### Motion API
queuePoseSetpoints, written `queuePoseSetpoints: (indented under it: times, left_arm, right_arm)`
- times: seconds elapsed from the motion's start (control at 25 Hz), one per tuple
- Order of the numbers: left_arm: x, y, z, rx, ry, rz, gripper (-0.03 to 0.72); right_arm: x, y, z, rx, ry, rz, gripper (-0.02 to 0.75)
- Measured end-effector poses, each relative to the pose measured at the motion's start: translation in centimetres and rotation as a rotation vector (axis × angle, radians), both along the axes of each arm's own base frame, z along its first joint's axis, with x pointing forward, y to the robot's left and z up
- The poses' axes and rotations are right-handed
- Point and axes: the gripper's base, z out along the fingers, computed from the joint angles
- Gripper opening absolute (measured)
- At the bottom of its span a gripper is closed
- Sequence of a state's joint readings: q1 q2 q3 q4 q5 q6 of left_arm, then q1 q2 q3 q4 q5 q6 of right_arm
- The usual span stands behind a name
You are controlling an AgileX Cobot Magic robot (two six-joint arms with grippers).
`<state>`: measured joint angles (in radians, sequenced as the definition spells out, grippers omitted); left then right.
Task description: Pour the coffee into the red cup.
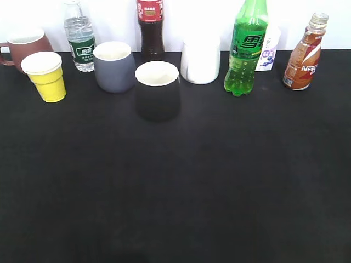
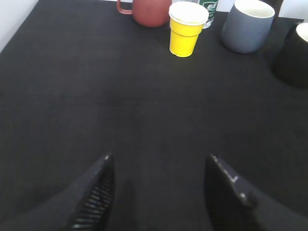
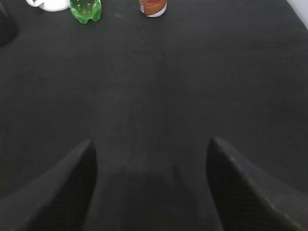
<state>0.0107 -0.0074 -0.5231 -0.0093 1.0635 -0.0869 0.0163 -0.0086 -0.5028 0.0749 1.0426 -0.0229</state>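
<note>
The coffee bottle (image 1: 303,56), small, curvy, with an orange-brown and white Nescafe label and pale cap, stands upright at the far right back. Its base shows in the right wrist view (image 3: 153,7). The red cup (image 1: 24,48), a brownish-red mug with a cream inside, stands at the far left back and also shows in the left wrist view (image 2: 150,12). My left gripper (image 2: 159,159) is open and empty over the bare black table, well short of the cups. My right gripper (image 3: 150,144) is open and empty, far from the coffee. Neither gripper shows in the exterior view.
Along the back stand a yellow paper cup (image 1: 47,76), a water bottle (image 1: 79,37), a grey mug (image 1: 113,66), a dark cola bottle (image 1: 151,30), a black cup (image 1: 157,90), a white mug (image 1: 200,59), a green soda bottle (image 1: 247,49) and a small carton (image 1: 267,52). The black table (image 1: 175,186) spreads in front.
</note>
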Motion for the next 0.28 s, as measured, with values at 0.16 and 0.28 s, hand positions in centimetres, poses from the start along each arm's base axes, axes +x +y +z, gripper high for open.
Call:
queuePoseSetpoints:
  times: [0.16,0.28]
  left_arm:
    - [0.00,0.00,0.00,0.000,0.000,0.000,0.450]
    - [0.00,0.00,0.00,0.000,0.000,0.000,0.450]
  right_arm:
    - [0.00,0.00,0.00,0.000,0.000,0.000,0.554]
    - [0.00,0.00,0.00,0.000,0.000,0.000,0.554]
